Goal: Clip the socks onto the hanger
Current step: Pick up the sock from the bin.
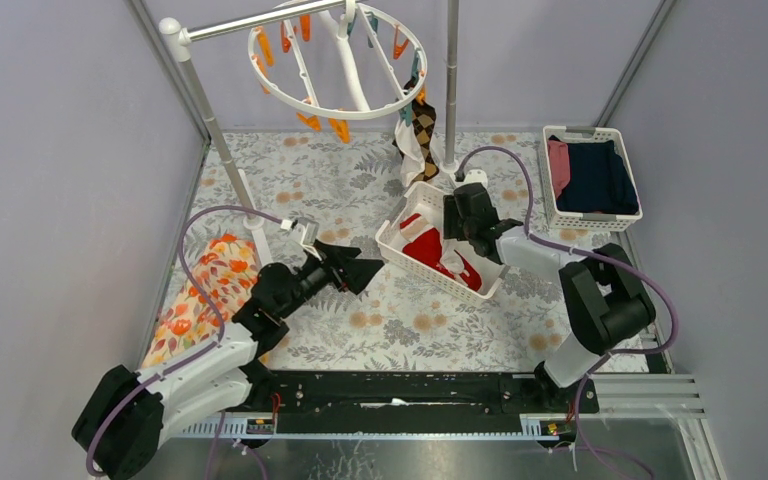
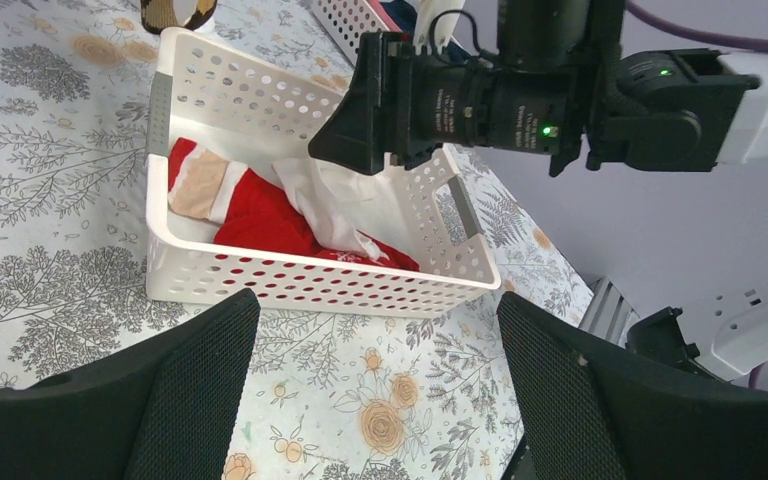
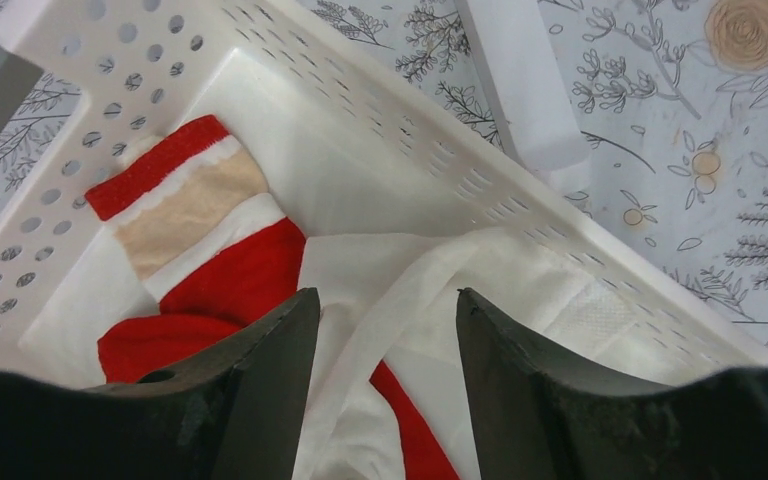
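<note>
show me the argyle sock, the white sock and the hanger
argyle sock [image 1: 423,125], top view, diamond-patterned leg
white sock [image 3: 410,280], right wrist view, its middle fold
hanger [image 1: 375,113], top view, ring's near rim

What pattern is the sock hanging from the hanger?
The sock is brown-and-tan argyle; top view.

Basket [image 2: 290,280] smooth perforated white plastic; socks [image 3: 230,280] soft knit cloth; left gripper [image 2: 377,300] matt black, textured.

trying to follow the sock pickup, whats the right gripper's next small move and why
Probably close the right gripper on the white sock: its fingers straddle a raised fold of it in the basket, and nothing looks pinched yet.
</note>
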Controlling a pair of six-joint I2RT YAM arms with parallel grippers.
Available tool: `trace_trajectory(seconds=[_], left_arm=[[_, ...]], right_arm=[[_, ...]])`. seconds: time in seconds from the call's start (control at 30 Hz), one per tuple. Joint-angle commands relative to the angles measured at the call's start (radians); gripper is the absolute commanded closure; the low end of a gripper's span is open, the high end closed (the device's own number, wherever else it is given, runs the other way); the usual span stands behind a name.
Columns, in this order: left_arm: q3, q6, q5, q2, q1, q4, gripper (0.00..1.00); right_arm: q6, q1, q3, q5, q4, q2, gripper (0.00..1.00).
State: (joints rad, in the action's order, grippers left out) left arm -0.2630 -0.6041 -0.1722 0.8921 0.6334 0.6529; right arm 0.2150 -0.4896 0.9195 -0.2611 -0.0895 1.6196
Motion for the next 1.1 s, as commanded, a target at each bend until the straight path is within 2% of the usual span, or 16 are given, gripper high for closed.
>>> trace_trajectory(seconds=[0.0,0.2,0.37,0.47,0.53,0.57,0.7,0.83,1.07], left_arm=[[0.019,0.001,-0.006,-0.025,-0.011,0.059,0.08],[0.06,-0.012,-0.004,-0.068,-0.014,0.093,0.08],[0.075,-0.02,-0.004,-0.087,-0.014,0.1,0.08],[0.075,-0.024,-0.01,-0.087,-0.014,0.101,0.08],[0.073,-0.026,-0.014,-0.084,-0.014,0.103,0.09],[0.073,-0.028,-0.017,-0.085,-0.014,0.102,0.09],[0.073,-0.038,-0.028,-0.089,-0.014,0.108,0.09],[0.074,-0.066,-0.042,-0.092,-0.014,0.128,0.09],[0.052,-0.195,-0.126,-0.022,-0.015,0.22,0.09]], right_arm=[[0.103,0.002,-0.001,-0.069,-0.044,0.049,0.41],[0.137,0.003,0.015,-0.066,-0.059,0.121,0.47],[0.141,0.003,0.004,-0.067,-0.065,0.116,0.55],[0.139,0.002,-0.006,-0.06,-0.071,0.103,0.64],[0.139,0.002,-0.013,-0.057,-0.072,0.089,0.77],[0.139,0.003,-0.02,-0.054,-0.075,0.079,0.8],[0.136,0.003,-0.044,-0.053,-0.088,0.02,0.84],[0.12,0.002,-0.086,-0.042,-0.126,-0.062,0.99],[-0.017,0.002,-0.203,0.107,-0.245,-0.29,1.0]])
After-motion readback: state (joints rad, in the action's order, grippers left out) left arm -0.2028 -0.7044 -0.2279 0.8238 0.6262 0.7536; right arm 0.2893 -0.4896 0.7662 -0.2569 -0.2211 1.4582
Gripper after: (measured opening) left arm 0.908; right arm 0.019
